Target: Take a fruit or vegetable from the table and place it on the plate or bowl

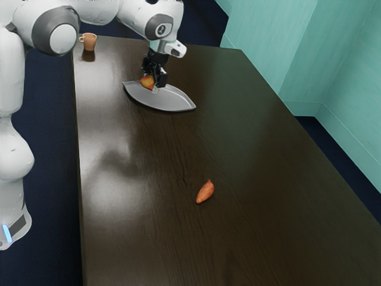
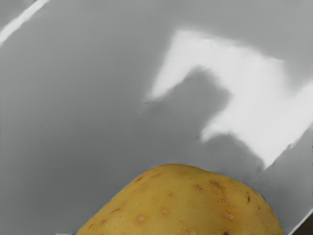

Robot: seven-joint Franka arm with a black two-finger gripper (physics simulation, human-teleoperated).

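Grey plate lies just under my gripper, whose jaws grip a yellow-red fruit from both sides

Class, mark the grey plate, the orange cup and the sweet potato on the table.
grey plate (image 1: 176, 102): exterior view, bare surface near its pointed end.
orange cup (image 1: 89, 41): exterior view, middle of its side wall.
sweet potato (image 1: 205, 192): exterior view, middle of its body.

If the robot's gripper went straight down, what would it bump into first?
The gripper points down with a yellow fruit in its jaws, right above the grey plate. Going straight down, the fruit would likely touch the plate first. How small the gap is, I cannot tell.
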